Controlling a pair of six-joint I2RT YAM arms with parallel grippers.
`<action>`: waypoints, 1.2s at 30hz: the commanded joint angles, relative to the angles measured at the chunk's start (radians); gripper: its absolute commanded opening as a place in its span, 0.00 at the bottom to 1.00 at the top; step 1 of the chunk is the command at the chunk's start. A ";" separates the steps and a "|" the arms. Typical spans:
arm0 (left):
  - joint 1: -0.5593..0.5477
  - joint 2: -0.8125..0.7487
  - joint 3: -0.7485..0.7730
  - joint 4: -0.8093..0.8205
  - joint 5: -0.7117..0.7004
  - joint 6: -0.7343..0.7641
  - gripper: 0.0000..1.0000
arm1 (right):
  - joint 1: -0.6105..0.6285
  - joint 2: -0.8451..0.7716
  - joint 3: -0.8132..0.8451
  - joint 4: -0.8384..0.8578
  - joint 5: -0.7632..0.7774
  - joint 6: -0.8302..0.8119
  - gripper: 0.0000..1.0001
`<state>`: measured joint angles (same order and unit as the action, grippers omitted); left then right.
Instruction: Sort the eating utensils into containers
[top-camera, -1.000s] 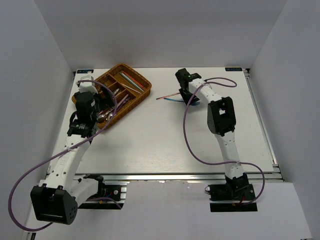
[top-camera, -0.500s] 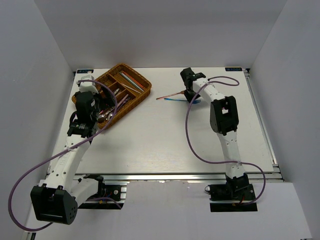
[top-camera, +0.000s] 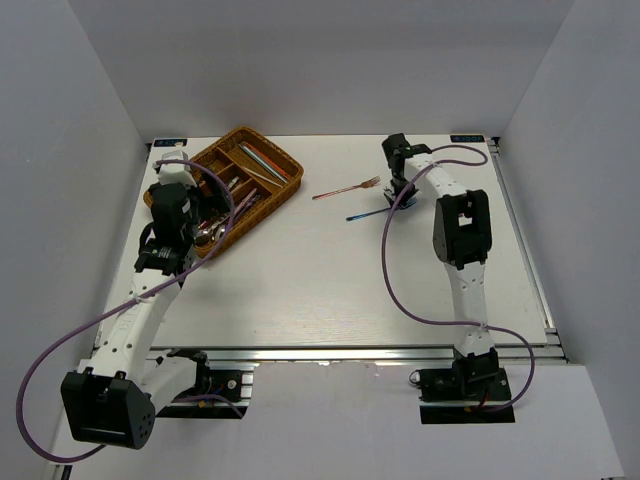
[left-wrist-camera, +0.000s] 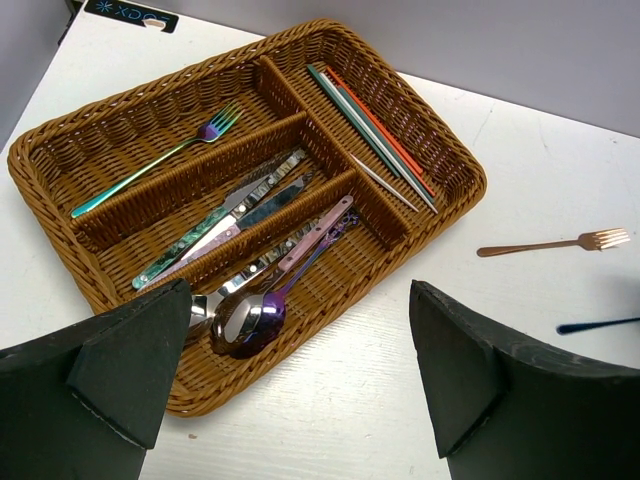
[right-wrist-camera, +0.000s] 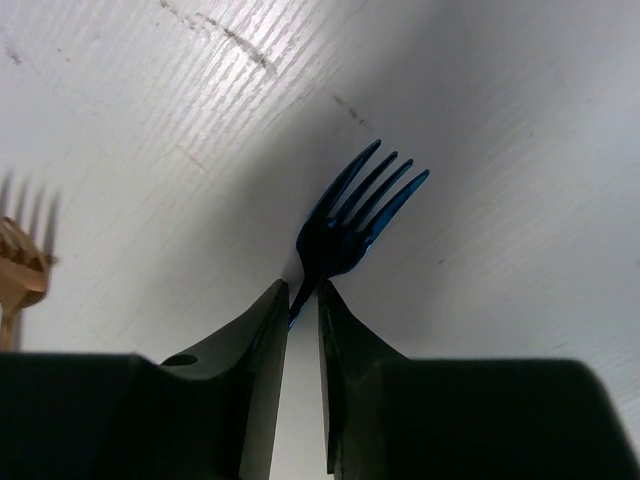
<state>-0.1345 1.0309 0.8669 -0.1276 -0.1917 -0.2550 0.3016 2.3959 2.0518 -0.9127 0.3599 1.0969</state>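
Observation:
The brown wicker tray (top-camera: 285, 165) (left-wrist-camera: 440, 150) stands at the back left. Its compartments hold an iridescent fork (left-wrist-camera: 150, 165), knives (left-wrist-camera: 235, 215), spoons (left-wrist-camera: 250, 315) and chopsticks (left-wrist-camera: 372, 130). A rose-gold fork (top-camera: 345, 189) (left-wrist-camera: 550, 243) lies on the table to its right. My right gripper (top-camera: 401, 192) (right-wrist-camera: 303, 295) is low at the table, shut on the neck of a blue fork (top-camera: 368, 212) (right-wrist-camera: 352, 222) whose tines point ahead. My left gripper (top-camera: 190, 232) (left-wrist-camera: 300, 390) is open and empty over the tray's near end.
White walls close in the table on the left, back and right. The rose-gold fork's tines (right-wrist-camera: 20, 265) lie just left of my right fingers. Purple cables loop beside both arms.
My right gripper has moved right, pulling the blue fork with it and turning it away from the rose-gold fork. The left arm has not moved.

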 joint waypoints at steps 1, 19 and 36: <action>-0.007 -0.020 0.017 0.003 -0.012 0.005 0.98 | -0.022 0.086 -0.096 -0.158 -0.007 -0.216 0.24; -0.051 -0.012 0.037 -0.020 -0.057 -0.018 0.98 | 0.030 0.013 -0.326 -0.120 -0.108 -0.249 0.00; -0.105 0.058 -0.089 0.354 0.647 -0.495 0.98 | 0.347 -0.664 -0.812 0.819 -0.625 -0.658 0.00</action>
<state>-0.2340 1.0779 0.8310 0.0563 0.2794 -0.6041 0.6033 1.8183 1.2251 -0.2974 -0.1680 0.5045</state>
